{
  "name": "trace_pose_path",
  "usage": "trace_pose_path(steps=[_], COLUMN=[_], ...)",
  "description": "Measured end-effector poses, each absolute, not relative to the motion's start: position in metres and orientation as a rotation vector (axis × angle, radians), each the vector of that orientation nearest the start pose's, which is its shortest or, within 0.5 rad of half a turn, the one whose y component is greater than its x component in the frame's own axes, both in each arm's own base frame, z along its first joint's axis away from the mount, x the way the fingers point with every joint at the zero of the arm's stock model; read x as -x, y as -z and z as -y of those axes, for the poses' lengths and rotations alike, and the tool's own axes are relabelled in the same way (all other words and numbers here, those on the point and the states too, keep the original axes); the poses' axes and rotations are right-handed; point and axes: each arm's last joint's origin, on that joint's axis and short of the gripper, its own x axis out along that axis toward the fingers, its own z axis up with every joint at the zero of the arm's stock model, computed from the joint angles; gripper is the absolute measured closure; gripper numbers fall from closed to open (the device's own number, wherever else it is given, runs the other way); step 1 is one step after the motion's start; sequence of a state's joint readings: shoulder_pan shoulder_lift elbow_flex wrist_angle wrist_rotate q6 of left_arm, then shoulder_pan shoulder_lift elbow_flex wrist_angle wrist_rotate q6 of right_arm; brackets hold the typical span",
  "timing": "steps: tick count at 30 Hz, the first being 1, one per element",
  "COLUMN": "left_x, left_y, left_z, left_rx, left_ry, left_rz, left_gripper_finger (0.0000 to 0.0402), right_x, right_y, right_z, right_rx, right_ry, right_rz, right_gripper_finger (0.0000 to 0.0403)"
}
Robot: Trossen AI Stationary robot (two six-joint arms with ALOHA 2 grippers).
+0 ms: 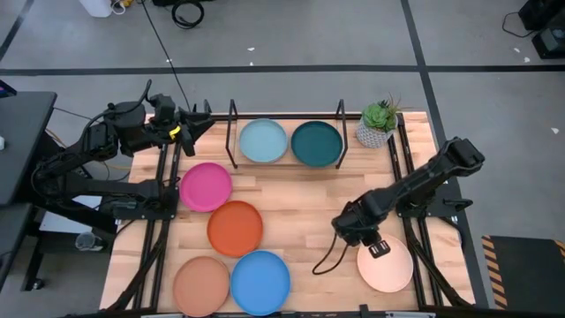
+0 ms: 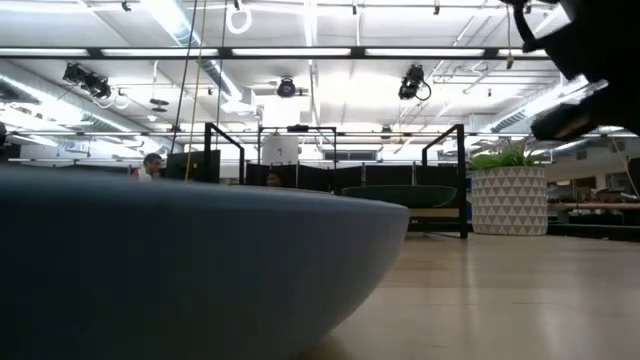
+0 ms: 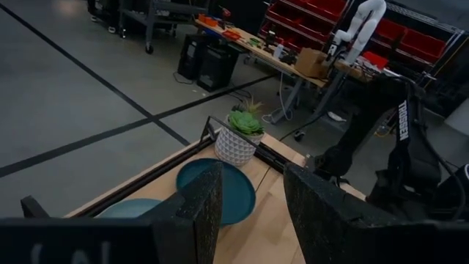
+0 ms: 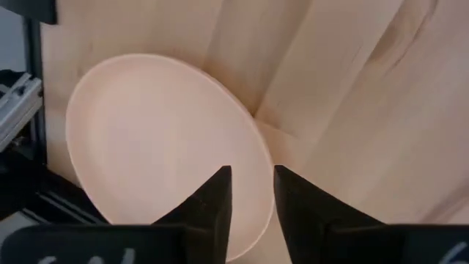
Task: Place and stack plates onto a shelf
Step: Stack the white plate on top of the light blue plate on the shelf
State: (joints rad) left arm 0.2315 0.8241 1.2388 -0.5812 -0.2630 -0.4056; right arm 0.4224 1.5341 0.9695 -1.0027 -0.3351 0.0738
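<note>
The left gripper (image 1: 196, 124) waits at the far left corner of the table (image 1: 309, 221), just left of the shelf (image 1: 287, 132). Its fingers are apart and hold nothing.

Below it lie the magenta plate (image 1: 206, 186), the orange plate (image 1: 235, 228), the tan plate (image 1: 201, 284) and the blue plate (image 1: 260, 282), all flat on the wood. The blue one touches the tan one.

In the shelf sit the light teal plate (image 1: 263, 141) and the dark teal plate (image 1: 317, 144), side by side. A small potted plant (image 1: 378, 123) stands just right of the shelf.

The right gripper (image 1: 378, 249) is low over the near right part of the table, at the edge of the cream plate (image 1: 386, 265). Its fingers (image 4: 212, 198) are a little apart, with the plate's rim below them.
</note>
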Motion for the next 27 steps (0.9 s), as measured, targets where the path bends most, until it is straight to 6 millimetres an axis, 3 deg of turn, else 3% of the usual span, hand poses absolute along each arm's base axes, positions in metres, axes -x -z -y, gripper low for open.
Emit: trace_pose_path(steps=[10, 15, 20, 27], left_x=[-0.130, -0.130, -0.130, -0.130], left_y=[-0.435, -0.435, -0.435, -0.435], left_z=[-0.038, -0.038, -0.038, -0.038], left_rx=[0.395, 0.395, 0.396, 0.386], left_ry=[-0.513, -0.506, -0.506, -0.506], left_rz=[-0.067, -0.068, -0.068, -0.071], left_gripper_finger=[0.0249, 0.0249, 0.0249, 0.0249], right_x=[-0.213, -0.208, -0.204, -0.204], right_y=[-0.166, -0.151, -0.142, -0.140], right_z=[-0.117, -0.117, -0.117, -0.118], right_rx=[0.129, 0.125, 0.148, 0.155], right_ry=[-0.486, -0.500, -0.486, -0.502], right_rz=[-1.569, -1.533, -1.521, -1.493], right_gripper_finger=[0.0211, 0.0204, 0.0232, 0.0330])
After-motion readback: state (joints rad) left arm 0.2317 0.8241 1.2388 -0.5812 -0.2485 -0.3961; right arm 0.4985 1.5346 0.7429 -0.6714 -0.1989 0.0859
